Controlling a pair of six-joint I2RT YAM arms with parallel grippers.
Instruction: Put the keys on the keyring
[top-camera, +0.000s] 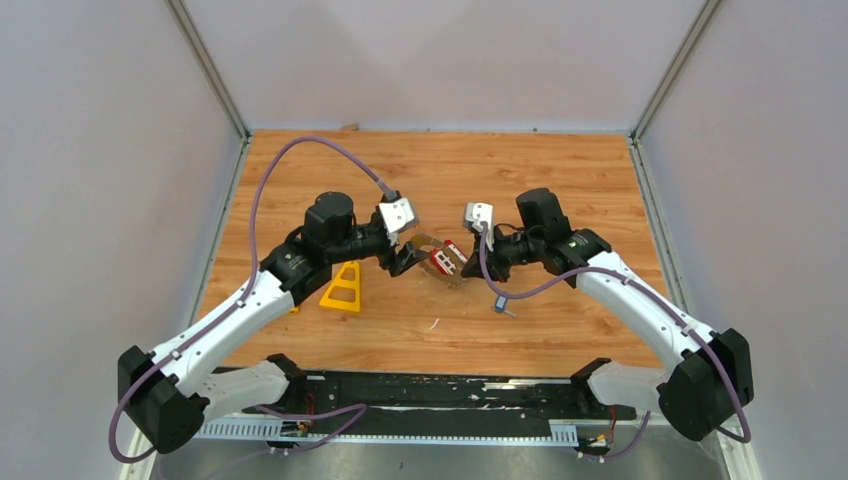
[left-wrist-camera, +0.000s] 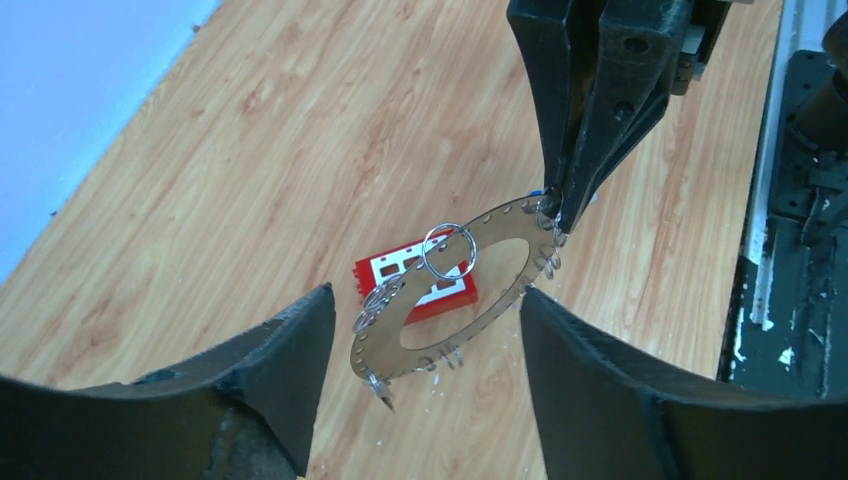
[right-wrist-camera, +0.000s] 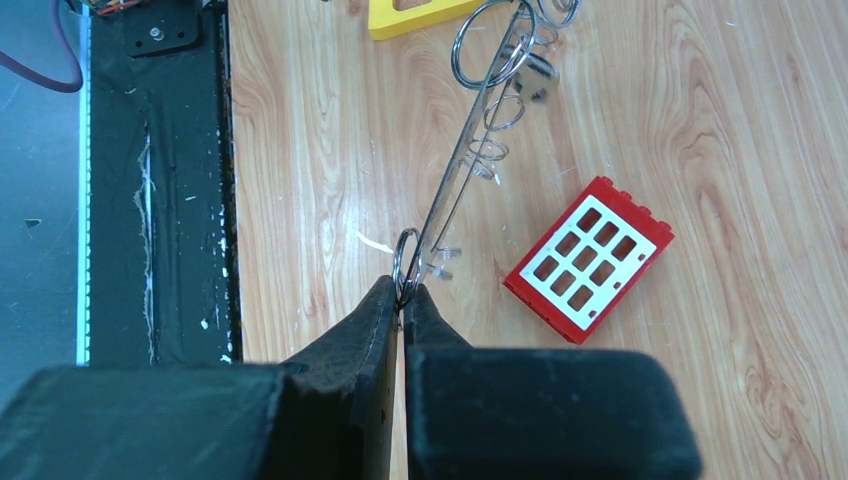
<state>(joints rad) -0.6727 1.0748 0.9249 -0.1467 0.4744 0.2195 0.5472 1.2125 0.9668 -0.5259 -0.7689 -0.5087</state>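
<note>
Metal keyring (left-wrist-camera: 500, 225), pinched by the right gripper (right-wrist-camera: 402, 295), should hold steady while the open left gripper (left-wrist-camera: 425, 300) fetches the blue key (top-camera: 500, 305).

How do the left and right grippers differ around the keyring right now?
The left gripper is open, its fingers flanking the keyring without gripping it. The right gripper is shut on the ring's rim. The left faces the ring's flat side, while the right meets it edge-on. Both are near the red block.
</note>
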